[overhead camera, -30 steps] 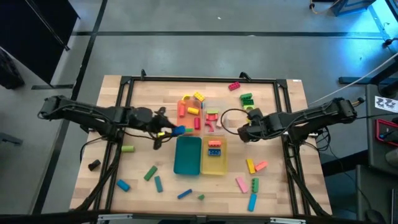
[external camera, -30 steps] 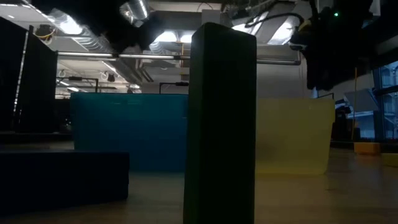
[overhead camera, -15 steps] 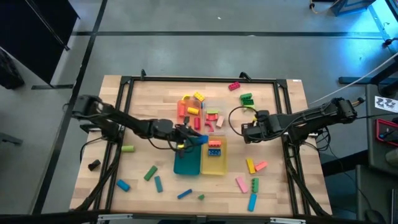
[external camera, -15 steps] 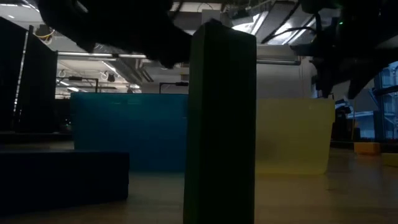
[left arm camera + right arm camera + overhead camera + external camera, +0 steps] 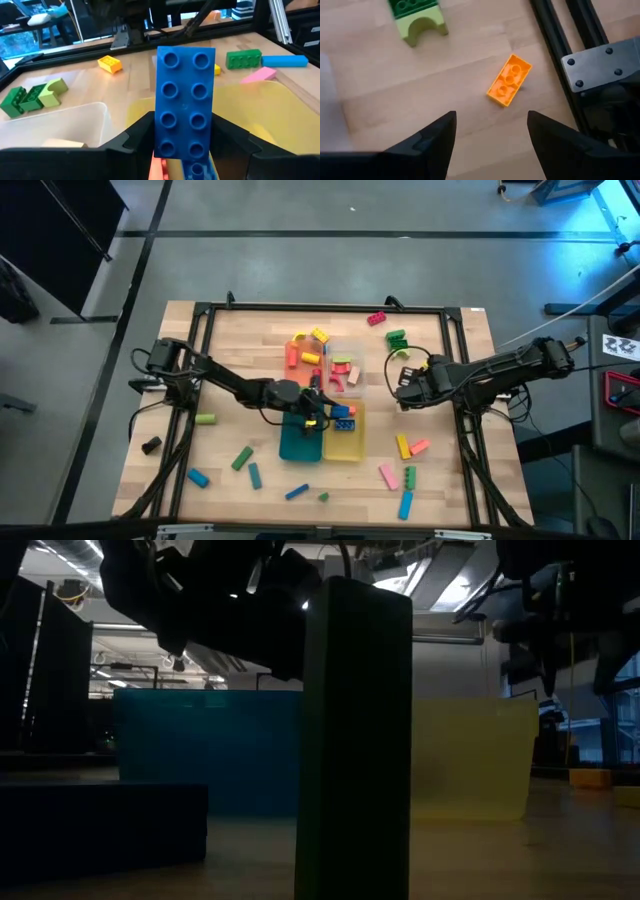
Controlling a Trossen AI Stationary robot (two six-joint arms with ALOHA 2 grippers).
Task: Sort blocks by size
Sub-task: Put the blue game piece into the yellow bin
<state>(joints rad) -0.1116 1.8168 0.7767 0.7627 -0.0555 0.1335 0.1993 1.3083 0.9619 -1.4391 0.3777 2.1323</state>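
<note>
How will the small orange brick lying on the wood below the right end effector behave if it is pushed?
The orange brick looks like hard moulded plastic, so probably stiff and light. It lies flat, hollow side up, with box-like sides, so it should slide, not roll. The right end effector hangs open above it.

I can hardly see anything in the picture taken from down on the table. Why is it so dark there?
In the low view, the camera faces bright ceiling lights, so a tall block standing close in front shows only as a dark shape, and the arms above are black outlines. In the left wrist view, the blue brick is well lit and sharp. The high view is evenly lit.
</note>
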